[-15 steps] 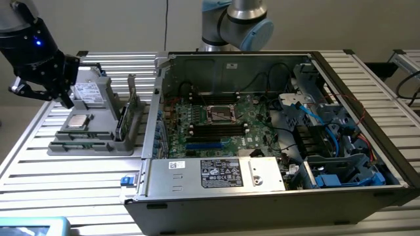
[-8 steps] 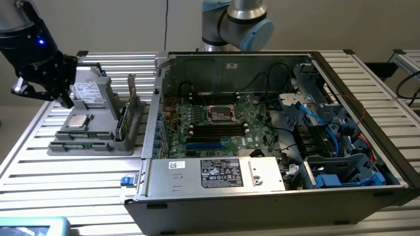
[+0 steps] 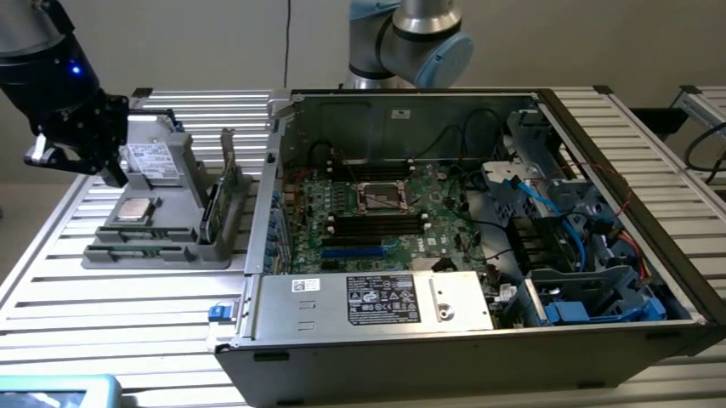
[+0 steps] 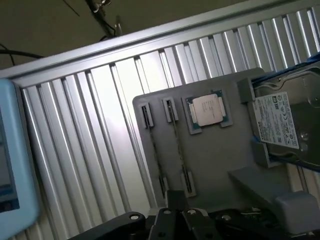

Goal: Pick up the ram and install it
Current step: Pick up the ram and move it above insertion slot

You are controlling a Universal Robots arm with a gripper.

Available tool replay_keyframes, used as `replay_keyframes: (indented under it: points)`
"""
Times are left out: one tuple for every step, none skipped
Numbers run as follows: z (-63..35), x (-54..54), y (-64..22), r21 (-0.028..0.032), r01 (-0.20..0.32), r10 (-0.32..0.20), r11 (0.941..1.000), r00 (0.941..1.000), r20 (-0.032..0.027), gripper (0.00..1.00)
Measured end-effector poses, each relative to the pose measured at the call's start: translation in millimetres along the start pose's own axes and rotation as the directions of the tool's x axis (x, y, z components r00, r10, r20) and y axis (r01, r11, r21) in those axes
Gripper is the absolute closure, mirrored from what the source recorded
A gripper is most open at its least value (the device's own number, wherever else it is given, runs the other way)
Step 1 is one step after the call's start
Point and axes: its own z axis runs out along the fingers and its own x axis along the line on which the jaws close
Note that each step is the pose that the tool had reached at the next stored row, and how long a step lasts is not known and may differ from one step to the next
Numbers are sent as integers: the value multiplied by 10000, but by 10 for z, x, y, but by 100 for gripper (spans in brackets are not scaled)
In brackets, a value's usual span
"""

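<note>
The ram point(image 3: 231, 192) is a thin green stick standing on edge in the grey parts holder point(image 3: 170, 242), at the side nearest the light blue device. A second stick point(image 3: 211, 214) stands beside it. In the wrist view one ram stick point(image 4: 176, 146) is seen edge-on as a thin dark line between two small clips of the holder point(image 4: 215, 155). My black gripper point(image 3: 111, 174) hangs above the holder, near the ram sticks, holding nothing I can see. Its black body point(image 4: 182, 219) shows in the wrist view, close to the sticks.
On the holder lie a square silver processor point(image 3: 136, 210) point(image 4: 207, 110) and a hard drive point(image 3: 148, 160) point(image 4: 281, 120). The open computer case point(image 3: 477, 331) holds the motherboard point(image 3: 380, 212) with black and blue slots. A light blue device point(image 4: 15, 165) lies on the slatted table point(image 3: 114, 306).
</note>
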Motion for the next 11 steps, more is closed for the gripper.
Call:
replay_keyframes:
  points:
    - [0, 0, 0, -3, 180, -180, 9998, 9998, 0, 89]
    - [0, 0, 0, -6, 365, -365, 9993, 9993, 0, 89]
    - [0, 0, 0, -8, 545, -545, 9985, 9985, 0, 89]
    - [1, 0, 0, -10, 724, -724, 9974, 9974, 1, 89]
    - [0, 0, 0, -13, 904, -904, 9959, 9959, 1, 89]
    - [1, 0, 0, -15, 1082, -1082, 9941, 9941, 2, 89]
    - [1, 0, 0, -18, 1261, -1261, 9920, 9920, 2, 89]
    - [1, 0, 0, -21, 1439, -1439, 9896, 9896, 2, 89]
    - [1, 0, 0, -23, 1633, -1633, 9866, 9866, 4, 89]
    - [1, 0, 0, -25, 1811, -1811, 9835, 9835, 4, 89]
    - [1, 0, 0, -28, 1981, -1981, 9802, 9802, 4, 89]
